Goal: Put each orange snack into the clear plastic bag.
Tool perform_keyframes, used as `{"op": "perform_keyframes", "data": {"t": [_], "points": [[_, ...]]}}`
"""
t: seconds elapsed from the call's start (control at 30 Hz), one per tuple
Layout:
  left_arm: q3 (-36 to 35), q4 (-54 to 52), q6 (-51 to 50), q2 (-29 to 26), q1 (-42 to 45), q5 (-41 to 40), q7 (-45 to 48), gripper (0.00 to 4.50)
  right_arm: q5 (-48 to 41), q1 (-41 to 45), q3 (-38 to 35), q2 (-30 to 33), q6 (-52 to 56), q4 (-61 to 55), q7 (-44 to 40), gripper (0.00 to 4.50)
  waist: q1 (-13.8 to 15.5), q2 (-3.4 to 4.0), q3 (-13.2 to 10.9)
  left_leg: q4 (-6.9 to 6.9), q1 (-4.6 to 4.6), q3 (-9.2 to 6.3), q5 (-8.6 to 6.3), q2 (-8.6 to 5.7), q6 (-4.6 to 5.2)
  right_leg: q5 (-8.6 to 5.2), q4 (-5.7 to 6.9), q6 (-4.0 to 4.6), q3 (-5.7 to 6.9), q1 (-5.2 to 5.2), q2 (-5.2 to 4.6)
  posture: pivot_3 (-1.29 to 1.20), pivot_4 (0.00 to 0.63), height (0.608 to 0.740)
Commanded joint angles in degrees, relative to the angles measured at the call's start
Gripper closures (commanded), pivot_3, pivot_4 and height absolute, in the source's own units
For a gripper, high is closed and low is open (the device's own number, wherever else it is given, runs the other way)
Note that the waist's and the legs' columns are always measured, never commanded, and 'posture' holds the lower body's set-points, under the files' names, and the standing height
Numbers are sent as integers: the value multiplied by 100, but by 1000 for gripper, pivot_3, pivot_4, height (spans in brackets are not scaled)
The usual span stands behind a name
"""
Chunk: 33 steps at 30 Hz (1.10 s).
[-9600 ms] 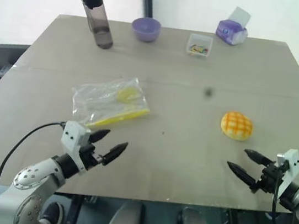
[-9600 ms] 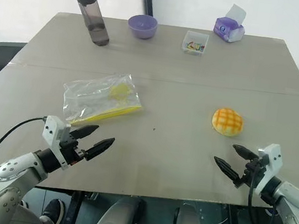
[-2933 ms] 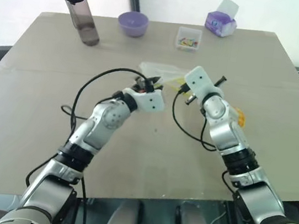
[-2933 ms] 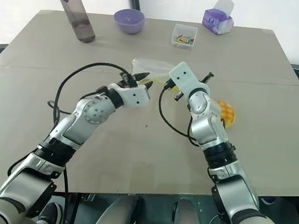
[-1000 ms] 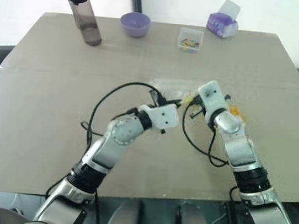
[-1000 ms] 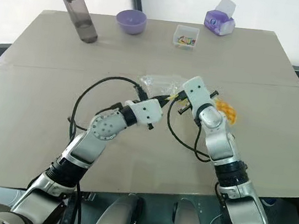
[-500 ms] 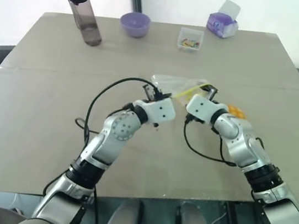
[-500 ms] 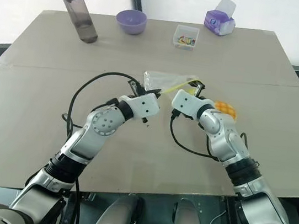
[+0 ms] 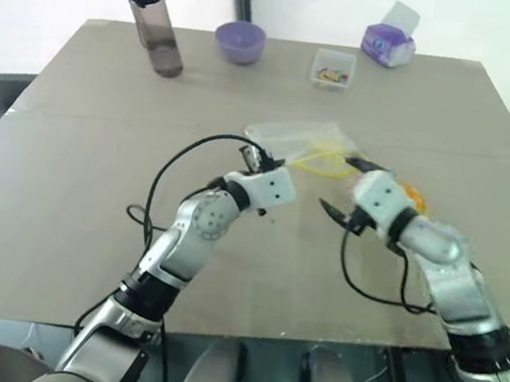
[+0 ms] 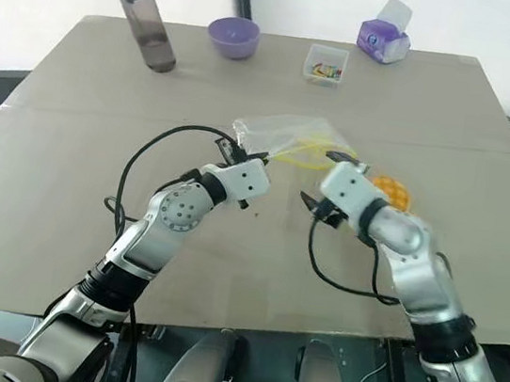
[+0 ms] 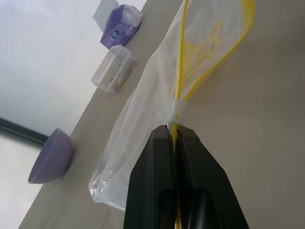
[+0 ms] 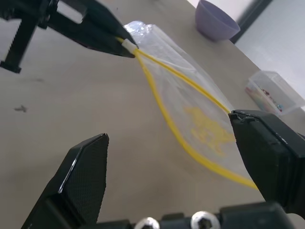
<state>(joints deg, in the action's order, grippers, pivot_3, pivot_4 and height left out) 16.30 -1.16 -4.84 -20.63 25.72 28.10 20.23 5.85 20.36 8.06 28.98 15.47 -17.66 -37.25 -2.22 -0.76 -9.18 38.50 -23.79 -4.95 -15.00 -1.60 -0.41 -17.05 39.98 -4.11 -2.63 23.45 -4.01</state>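
Left gripper (image 11: 175,138) pinching clear plastic bag (image 9: 293,139) mid-frame; right gripper (image 12: 190,162) spread wide beside it; orange snack (image 10: 390,190) just right.

1. The clear plastic bag (image 9: 295,143) has been carried from the left part of the tabletop (image 9: 62,211) to its middle.
2. Its yellow seal strip (image 12: 167,117) has been pulled open into a loop.
3. The right tool (image 9: 343,184) is open wide at the bag.
4. The left tool (image 11: 175,138) has been closed on the strip.
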Motion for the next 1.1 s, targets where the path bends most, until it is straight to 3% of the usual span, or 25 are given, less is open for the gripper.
{"op": "perform_keyframes", "data": {"t": [0.03, 0.17, 0.3, 0.63, 0.73, 0.83, 0.9, 0.97, 1.0, 1.03, 1.1], "points": [[-7, -70, 19, 49, 57, 24, -88, 4500, -713, -147, -1137, 3, 675, -252, 177, 22, 11, -1, 0, 2, 2, 0, -4, 0, 7, 0, 0, 0, 0, -3, 0, 0, 150, 740], [-15, -65, 9, 84, 66, 4, -91, 4500, -1173, -415, -1927, 139, 1273, -14, 253, 22, 20, -1, 0, 3, 10, -4, -10, -1, 18, 0, -1, 0, 5, -13, 0, 0, 150, 740], [-24, -31, 30, 86, 65, -11, -76, 4500, -1814, -758, -2167, -35, 1909, 44, 179, 22, -3, 0, 1, 2, 10, -2, -12, 0, 21, 0, -1, 0, 3, -13, 1, 0, 150, 740], [-21, 41, 78, 81, 123, -37, -46, 4500, -1606, -701, -1444, -155, 2072, 1250, 472, 22, -8, 0, 4, 4, 30, -1, -14, -1, 24, 0, -3, -1, 3, -32, 0, 0, 150, 740], [-15, 37, 87, 80, 124, -36, -39, 4500, -1423, -519, -1383, -101, 2008, 1535, 692, 22, -4, -1, 4, -6, 82, -1, -15, 0, 26, -1, -14, -1, 4, -89, 1, 0, 150, 740], [-15, 19, 78, 82, 114, -30, -42, 4500, -1334, -406, -1362, -81, 1884, 1702, 830, 866, 1, -2, 3, -9, 144, -5, -18, 0, 32, -1, -21, -3, 9, -154, 0, 0, 150, 740], [-16, 5, 70, 83, 102, -27, -45, 4500, -1325, -391, -1341, -67, 1806, 1735, 824, 1746, 5, -2, 3, -11, 179, -6, -20, 0, 35, -2, -25, -4, 10, -189, 0, 0, 150, 740], [-13, 10, 64, 90, 95, -24, -54, 4500, -1261, -392, -1285, -13, 1695, 1750, 809, 2439, 4, -2, 3, -13, 184, -5, -21, 0, 35, -2, -23, -4, 9, -192, 0, 0, 150, 740], [-10, 15, 66, 92, 89, -22, -57, 4500, -1206, -397, -1266, 13, 1598, 1745, 829, 2575, 3, -2, 3, -12, 183, -6, -21, 1, 35, -2, -22, -4, 9, -191, 1, 0, 150, 740], [-7, 20, 67, 93, 84, -21, -60, 4500, -1157, -402, -1251, 38, 1493, 1733, 841, 3167, 3, -2, 3, -12, 182, -6, -21, 2, 35, -2, -21, -4, 9, -190, 1, 0, 150, 740], [1, 30, 72, 93, 82, -19, -56, 4500, -1037, -406, -1198, 112, 1108, 1658, 833, 3781, 2, -2, 3, -13, 180, -6, -21, 2, 35, -2, -21, -4, 9, -188, 1, 0, 150, 740]]}}
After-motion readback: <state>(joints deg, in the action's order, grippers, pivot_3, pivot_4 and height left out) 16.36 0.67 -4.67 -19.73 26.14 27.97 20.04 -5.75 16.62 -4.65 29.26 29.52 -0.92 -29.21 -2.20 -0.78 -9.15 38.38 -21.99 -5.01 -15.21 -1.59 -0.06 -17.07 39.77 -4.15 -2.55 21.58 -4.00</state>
